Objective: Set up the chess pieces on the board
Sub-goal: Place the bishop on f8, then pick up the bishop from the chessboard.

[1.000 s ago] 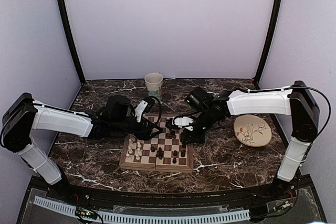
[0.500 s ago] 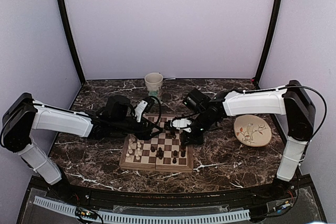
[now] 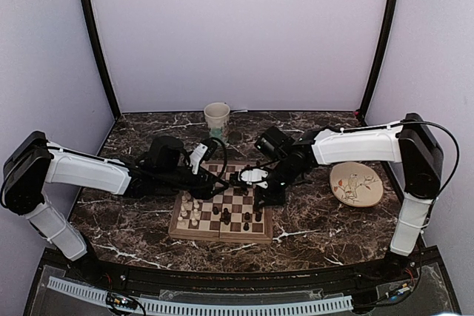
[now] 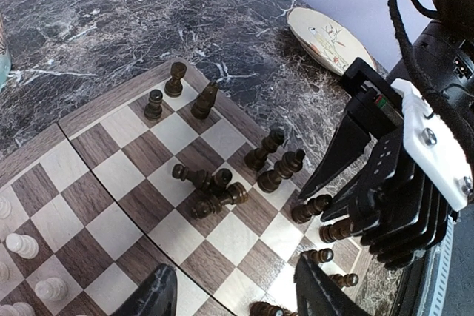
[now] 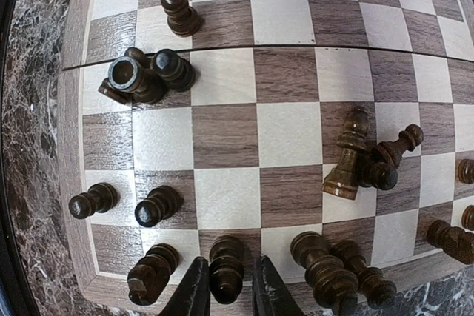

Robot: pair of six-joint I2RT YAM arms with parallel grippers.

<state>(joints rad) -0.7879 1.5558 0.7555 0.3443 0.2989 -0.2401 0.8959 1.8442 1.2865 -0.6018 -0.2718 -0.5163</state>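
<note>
So that a dark piece (image 5: 226, 280) stands on the board's (image 5: 289, 138) edge row, the right gripper (image 5: 228, 286) sits around it; squeezing or not, I cannot tell; the left gripper (image 4: 235, 279) hangs open.

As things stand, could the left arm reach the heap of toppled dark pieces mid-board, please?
Probably yes. The left pincer is open and points at the heap of toppled dark pieces, with only bare squares between. The right pincer straddles a dark piece at the edge of the board, off to one side.
</note>
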